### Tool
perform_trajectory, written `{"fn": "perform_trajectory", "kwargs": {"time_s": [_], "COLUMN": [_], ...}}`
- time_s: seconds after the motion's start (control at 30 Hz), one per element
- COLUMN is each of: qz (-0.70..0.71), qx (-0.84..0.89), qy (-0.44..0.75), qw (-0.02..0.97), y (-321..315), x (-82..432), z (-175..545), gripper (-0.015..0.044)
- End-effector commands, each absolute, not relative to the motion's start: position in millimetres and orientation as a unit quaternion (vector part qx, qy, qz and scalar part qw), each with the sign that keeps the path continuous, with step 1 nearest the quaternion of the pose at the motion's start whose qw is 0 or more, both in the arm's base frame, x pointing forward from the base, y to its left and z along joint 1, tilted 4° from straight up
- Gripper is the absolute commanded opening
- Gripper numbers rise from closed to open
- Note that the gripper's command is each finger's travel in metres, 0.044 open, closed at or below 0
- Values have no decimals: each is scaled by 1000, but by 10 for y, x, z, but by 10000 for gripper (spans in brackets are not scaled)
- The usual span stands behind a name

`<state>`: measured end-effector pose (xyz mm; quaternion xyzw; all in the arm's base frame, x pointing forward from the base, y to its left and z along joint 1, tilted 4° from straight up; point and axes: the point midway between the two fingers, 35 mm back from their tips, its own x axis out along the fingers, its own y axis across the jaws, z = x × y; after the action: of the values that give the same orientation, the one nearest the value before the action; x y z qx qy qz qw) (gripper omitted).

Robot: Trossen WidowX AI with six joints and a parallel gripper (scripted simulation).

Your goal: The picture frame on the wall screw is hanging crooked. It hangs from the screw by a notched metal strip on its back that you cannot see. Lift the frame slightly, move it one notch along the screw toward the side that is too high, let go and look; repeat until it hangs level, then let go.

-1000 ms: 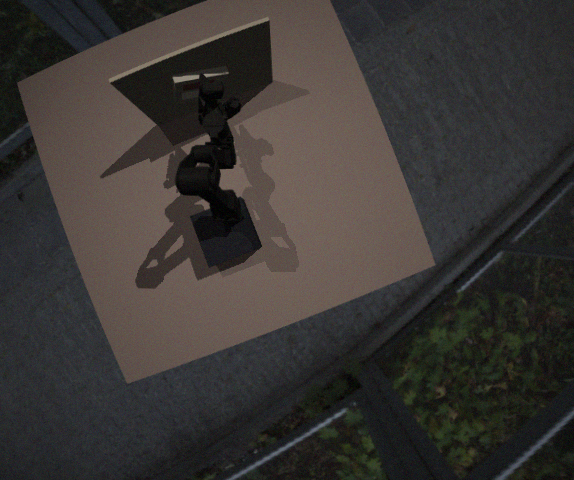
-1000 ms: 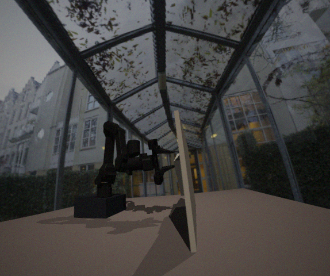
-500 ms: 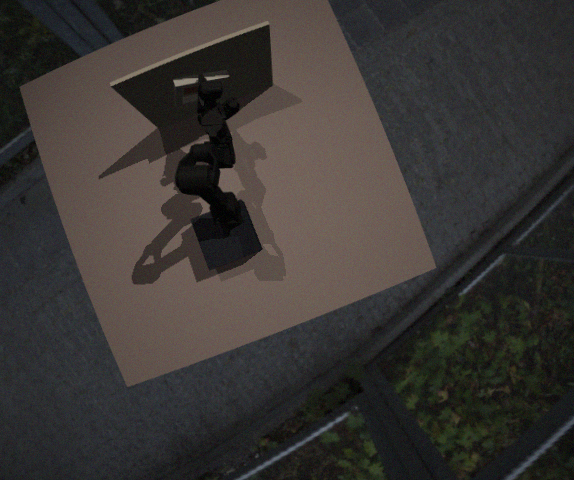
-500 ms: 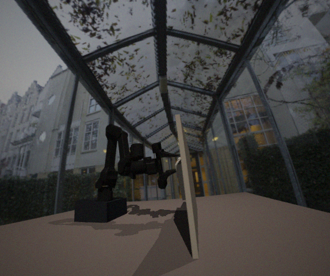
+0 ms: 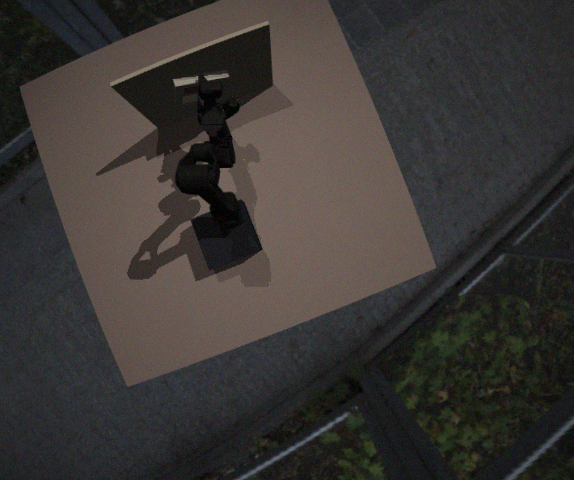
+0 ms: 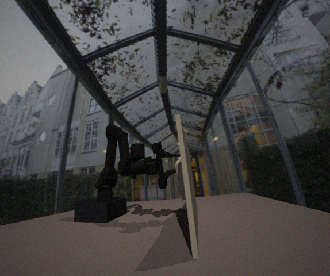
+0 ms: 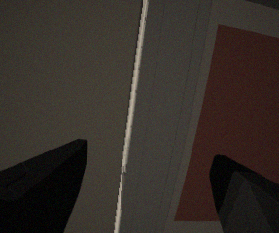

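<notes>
The picture frame (image 5: 186,81) (image 6: 180,179) (image 7: 165,97) hangs on the near face of the upright wall panel. Beside the panel's top edge it is crooked: in the top view its left end is higher and its right end lower. Its bright top edge runs slanting through the wrist view, with the red picture (image 7: 241,112) to the right of it. My gripper (image 6: 177,163) (image 7: 151,158) is open at the frame's top edge. One finger is above that edge, close to the panel; the other is lower, in front of the picture. The screw and notched strip are hidden.
The wall panel (image 5: 253,59) (image 6: 185,166) (image 7: 56,68) stands upright on the brown table top (image 5: 328,206) (image 6: 248,222), extending past the frame on both sides. The arm's dark base block (image 5: 228,240) (image 6: 99,210) stands behind the gripper. Shadows lie on the table.
</notes>
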<state>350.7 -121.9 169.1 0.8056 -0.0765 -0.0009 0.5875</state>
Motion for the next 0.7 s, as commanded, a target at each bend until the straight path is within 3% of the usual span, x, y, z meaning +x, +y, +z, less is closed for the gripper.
{"fn": "perform_trajectory", "kwargs": {"time_s": [0.0, 0.63, 0.67], "qz": [-3, -3, -3], "qx": [804, 804, 804], "qy": [-78, -78, -78], "qw": [589, 589, 589], "y": [-1228, -1233, -1233], "x": [3512, 3515, 3515], "z": [1685, 1683, 1683], "gripper": [260, 260, 234]}}
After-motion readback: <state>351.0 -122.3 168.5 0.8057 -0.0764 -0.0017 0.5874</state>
